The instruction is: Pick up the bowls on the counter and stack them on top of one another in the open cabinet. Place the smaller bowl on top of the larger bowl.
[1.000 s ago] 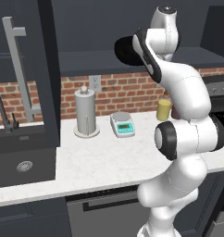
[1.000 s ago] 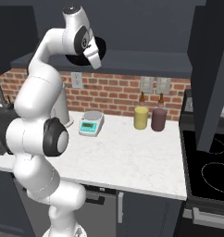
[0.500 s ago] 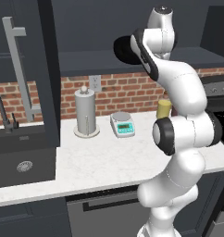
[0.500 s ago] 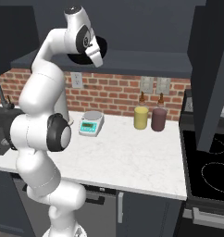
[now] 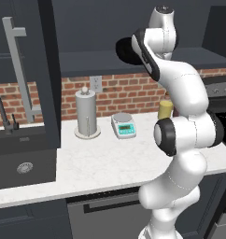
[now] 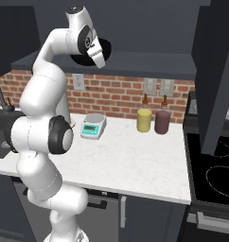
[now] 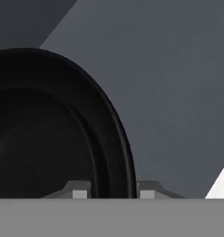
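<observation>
A glossy black bowl (image 5: 125,50) (image 6: 107,47) rests on the dark shelf of the open cabinet (image 5: 87,63) (image 6: 149,64), high above the counter (image 5: 105,158) (image 6: 130,160). In the hand view the bowl (image 7: 49,129) fills the left side, and a second rim line runs inside the outer one. Whether that is a smaller bowl nested in a larger one I cannot tell. My gripper (image 7: 114,190) straddles the bowl's rim, one fingertip (image 7: 79,190) inside and one outside, both a sliver off the wall, so it is open. The arm reaches up to the shelf.
The cabinet door with its long grey bar handle (image 5: 21,70) hangs open at the left. On the counter stand a paper-towel holder (image 5: 86,114), a small scale (image 5: 123,125) (image 6: 92,125), a yellow jar (image 6: 144,119) and a purple jar (image 6: 162,121). Sink (image 5: 21,163) left, stove (image 6: 215,165) right.
The arm has stayed at the shelf with the bowl, shifting only slightly. No other thing has moved.
</observation>
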{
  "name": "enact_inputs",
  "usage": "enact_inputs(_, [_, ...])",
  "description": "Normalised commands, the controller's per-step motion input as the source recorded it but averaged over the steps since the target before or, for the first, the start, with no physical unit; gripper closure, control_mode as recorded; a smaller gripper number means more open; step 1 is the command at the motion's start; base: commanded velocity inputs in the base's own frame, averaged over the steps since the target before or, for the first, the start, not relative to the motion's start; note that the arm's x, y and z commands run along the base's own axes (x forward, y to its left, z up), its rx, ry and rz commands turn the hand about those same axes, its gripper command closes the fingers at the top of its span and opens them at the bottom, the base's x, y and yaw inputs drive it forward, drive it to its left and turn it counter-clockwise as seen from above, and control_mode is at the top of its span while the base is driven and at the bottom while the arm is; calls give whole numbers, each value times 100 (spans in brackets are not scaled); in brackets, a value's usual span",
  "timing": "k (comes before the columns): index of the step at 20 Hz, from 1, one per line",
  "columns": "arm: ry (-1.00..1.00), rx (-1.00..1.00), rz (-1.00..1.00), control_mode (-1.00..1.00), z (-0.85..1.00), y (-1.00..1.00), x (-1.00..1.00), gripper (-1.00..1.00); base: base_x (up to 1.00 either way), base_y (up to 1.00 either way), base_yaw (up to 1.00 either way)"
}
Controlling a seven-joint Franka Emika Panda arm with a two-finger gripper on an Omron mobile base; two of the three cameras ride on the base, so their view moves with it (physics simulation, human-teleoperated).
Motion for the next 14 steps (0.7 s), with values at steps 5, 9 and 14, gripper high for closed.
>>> enact_inputs(5, [0, 0, 0, -100, 0, 0, 0, -100, 0, 0, 0])
enact_inputs(9, [0, 0, 0, -100, 0, 0, 0, -100, 0, 0, 0])
enact_inputs(14, [-4, 0, 0, -100, 18, 1, -54, -100, 0, 0, 0])
